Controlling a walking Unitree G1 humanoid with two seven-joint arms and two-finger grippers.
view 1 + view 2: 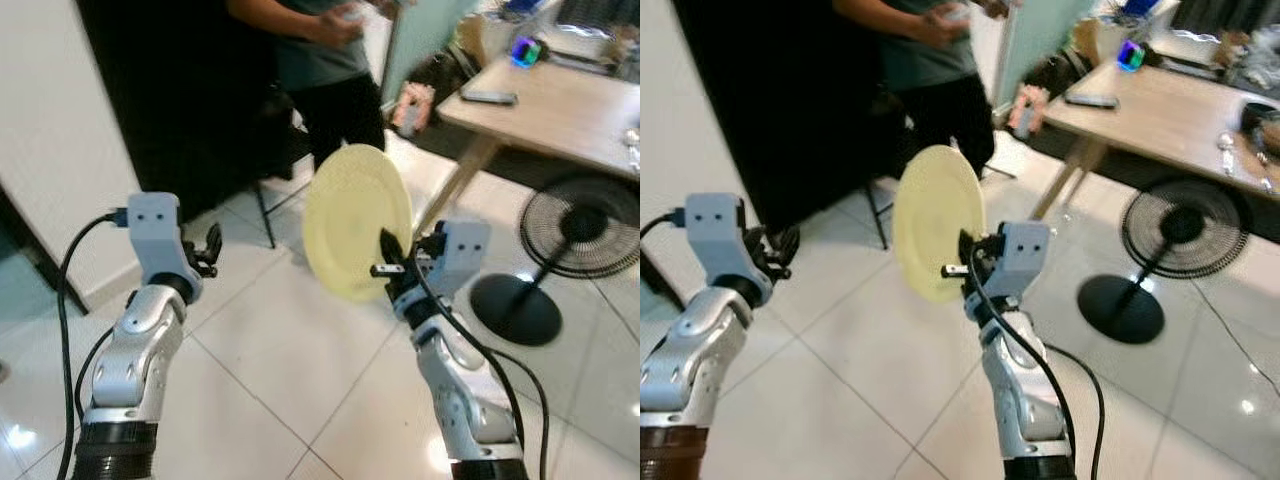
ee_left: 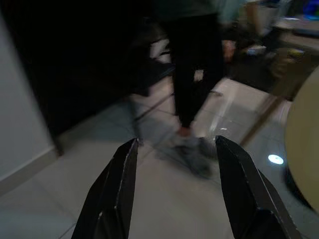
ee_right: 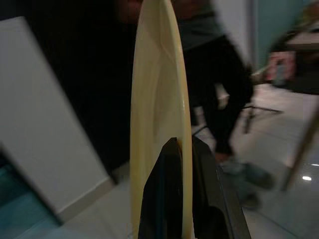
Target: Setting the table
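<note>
A pale yellow plate (image 1: 355,220) stands on edge in mid air above the tiled floor. My right gripper (image 1: 388,252) is shut on the plate's right rim; in the right wrist view the two black fingers (image 3: 172,199) pinch the plate (image 3: 157,114) edge-on. My left gripper (image 1: 210,250) is held up at the left, open, with nothing between its fingers (image 2: 117,194). The wooden table (image 1: 560,110) stands at the far right, ahead of me.
A person in dark trousers (image 1: 335,90) stands ahead to the left of the table. A black floor fan (image 1: 580,235) stands on the tiles in front of the table's near edge. A remote (image 1: 488,97) and small items lie on the table. A dark doorway lies to the left.
</note>
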